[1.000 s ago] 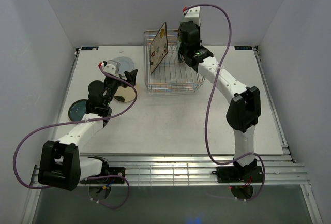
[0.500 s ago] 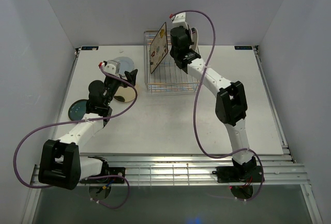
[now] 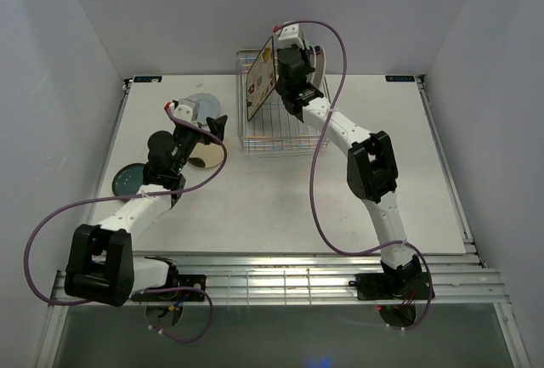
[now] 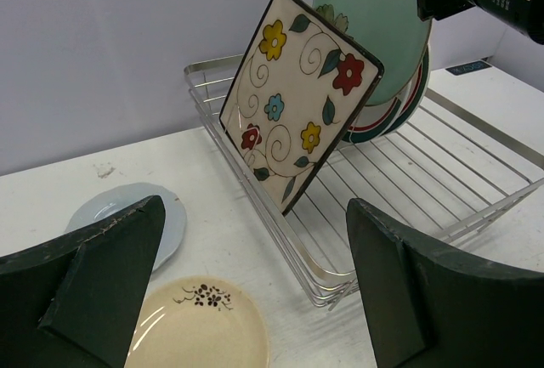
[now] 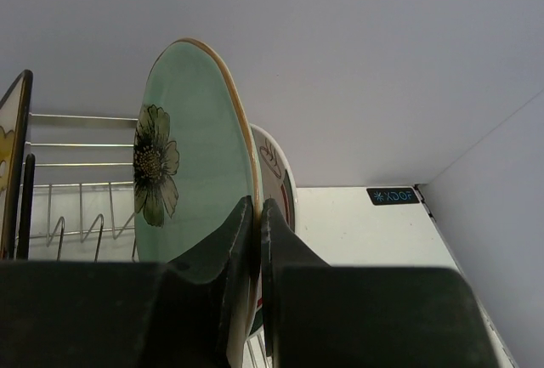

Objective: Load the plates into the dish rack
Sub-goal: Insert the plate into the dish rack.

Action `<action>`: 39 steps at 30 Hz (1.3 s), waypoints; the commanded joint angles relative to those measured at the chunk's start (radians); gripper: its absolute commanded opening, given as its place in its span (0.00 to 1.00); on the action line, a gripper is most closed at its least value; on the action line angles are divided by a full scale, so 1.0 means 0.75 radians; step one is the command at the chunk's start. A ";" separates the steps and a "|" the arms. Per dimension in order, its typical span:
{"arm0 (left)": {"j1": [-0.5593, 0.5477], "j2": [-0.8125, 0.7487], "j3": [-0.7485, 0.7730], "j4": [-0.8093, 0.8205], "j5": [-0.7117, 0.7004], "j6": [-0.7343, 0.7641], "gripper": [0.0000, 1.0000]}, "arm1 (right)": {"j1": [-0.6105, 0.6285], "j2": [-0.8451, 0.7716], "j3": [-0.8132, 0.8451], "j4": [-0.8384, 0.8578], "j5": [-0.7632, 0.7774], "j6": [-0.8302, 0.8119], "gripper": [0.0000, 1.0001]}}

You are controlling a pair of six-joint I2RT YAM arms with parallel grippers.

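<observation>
Clenched on the rim of the pale green plate (image 5: 183, 181), the right pincer (image 5: 257, 215) holds it upright to slot into the dish rack (image 4: 399, 177), while the left pincer (image 4: 255, 245) hangs released by the cream plate (image 4: 200, 330).

Floral plate (image 4: 297, 100) leaning in rack (image 4: 208, 64), green plate (image 4: 378, 19) (upright) behind
</observation>
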 commanded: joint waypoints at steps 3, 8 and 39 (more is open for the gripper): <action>-0.007 0.011 0.012 0.013 0.008 -0.001 0.98 | 0.004 -0.002 0.109 0.331 0.034 -0.090 0.08; -0.007 0.009 0.010 0.013 0.004 0.001 0.98 | 0.004 0.035 0.097 0.394 0.050 -0.125 0.08; -0.007 0.004 0.008 0.013 0.010 0.007 0.98 | -0.021 0.035 -0.050 0.204 -0.029 0.214 0.08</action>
